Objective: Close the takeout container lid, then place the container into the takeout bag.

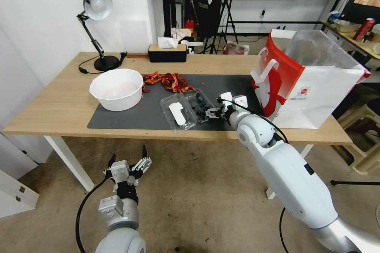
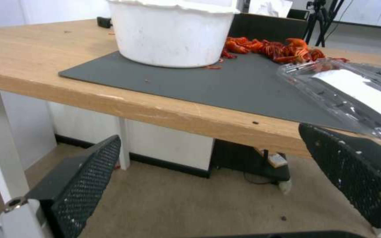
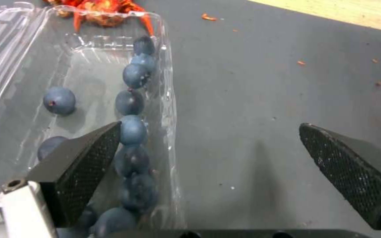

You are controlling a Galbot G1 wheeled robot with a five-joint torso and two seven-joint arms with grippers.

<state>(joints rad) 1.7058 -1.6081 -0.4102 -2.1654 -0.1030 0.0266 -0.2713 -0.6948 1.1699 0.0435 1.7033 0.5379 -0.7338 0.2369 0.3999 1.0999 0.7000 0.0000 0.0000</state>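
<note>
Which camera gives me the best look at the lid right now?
The head view: the lid lies fully open on the grey mat, label up, beside the blueberry half of the takeout container. The left wrist view shows its labelled part at a shallow angle. The right wrist view catches a ribbed edge.

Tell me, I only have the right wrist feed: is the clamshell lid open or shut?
Observer: Open. The lid lies flat on the dark mat, label up, on the left of the takeout container.
Operator: Right end effector is open by the berries. Where's the bag?
Observer: The takeout bag stands upright at the right end of the table, mouth open.
Operator: Left arm?
Observer: The left end effector is open, low in front of the table edge.
</note>
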